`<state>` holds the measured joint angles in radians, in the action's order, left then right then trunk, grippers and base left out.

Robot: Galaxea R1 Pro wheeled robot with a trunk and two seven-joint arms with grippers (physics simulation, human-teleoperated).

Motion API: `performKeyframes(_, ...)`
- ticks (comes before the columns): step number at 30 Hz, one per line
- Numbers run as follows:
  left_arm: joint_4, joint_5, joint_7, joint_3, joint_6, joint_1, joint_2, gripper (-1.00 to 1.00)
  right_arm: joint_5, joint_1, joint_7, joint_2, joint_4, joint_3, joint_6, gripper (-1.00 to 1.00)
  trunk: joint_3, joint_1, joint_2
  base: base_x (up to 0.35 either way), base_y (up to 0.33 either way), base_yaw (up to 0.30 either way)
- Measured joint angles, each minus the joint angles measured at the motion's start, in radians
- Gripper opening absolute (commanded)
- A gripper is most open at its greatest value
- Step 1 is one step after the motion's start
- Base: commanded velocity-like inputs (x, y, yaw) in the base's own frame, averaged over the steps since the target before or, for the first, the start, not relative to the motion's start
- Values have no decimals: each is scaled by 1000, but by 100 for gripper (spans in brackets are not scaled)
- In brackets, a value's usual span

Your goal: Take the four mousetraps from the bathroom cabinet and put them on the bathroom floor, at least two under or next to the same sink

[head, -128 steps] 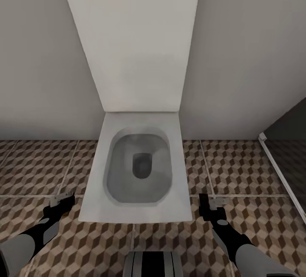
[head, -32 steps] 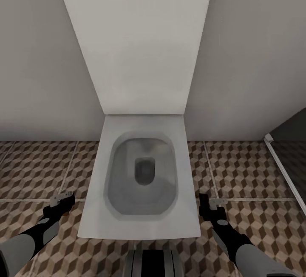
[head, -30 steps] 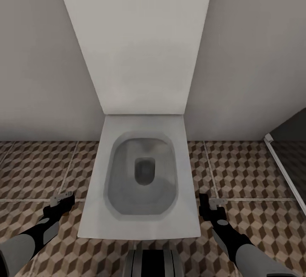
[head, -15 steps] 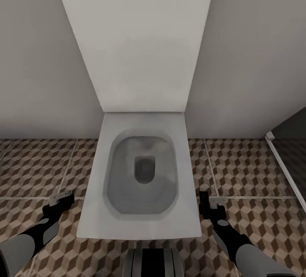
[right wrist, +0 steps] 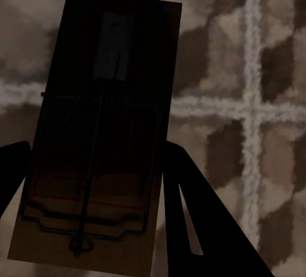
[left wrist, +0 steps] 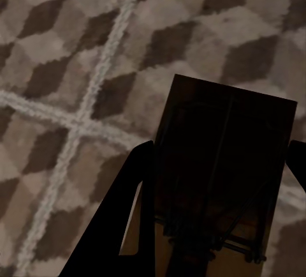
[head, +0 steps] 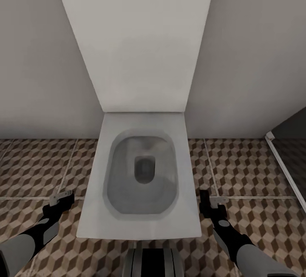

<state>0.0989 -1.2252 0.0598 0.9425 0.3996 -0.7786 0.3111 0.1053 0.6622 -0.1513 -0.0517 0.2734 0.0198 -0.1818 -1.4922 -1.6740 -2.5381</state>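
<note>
My left arm (head: 25, 238) and right arm (head: 250, 253) look alike from the head camera: pale grey shells toward the elbow, narrowing to glossy black wrist sections. Each ends in a small grey-tipped gripper (left gripper (head: 62, 198), right gripper (head: 211, 202)). Between them sits my grey trunk (head: 153, 263), striped with black vertical bands.
</note>
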Motion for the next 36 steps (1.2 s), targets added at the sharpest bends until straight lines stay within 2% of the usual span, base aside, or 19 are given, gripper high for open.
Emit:
performKeyframes(31, 0, 2, -3, 0, -5, 0, -1, -100, -1, 0, -1, 0, -1, 1, -5, -100, 0, 0, 0, 0, 0, 0)
performKeyframes(36, -2, 3, 0, 0, -2, 0, -14, -100, -1, 0, -1, 0, -1, 0, -5, -100, -15, -2, -1, 0, 0, 0)
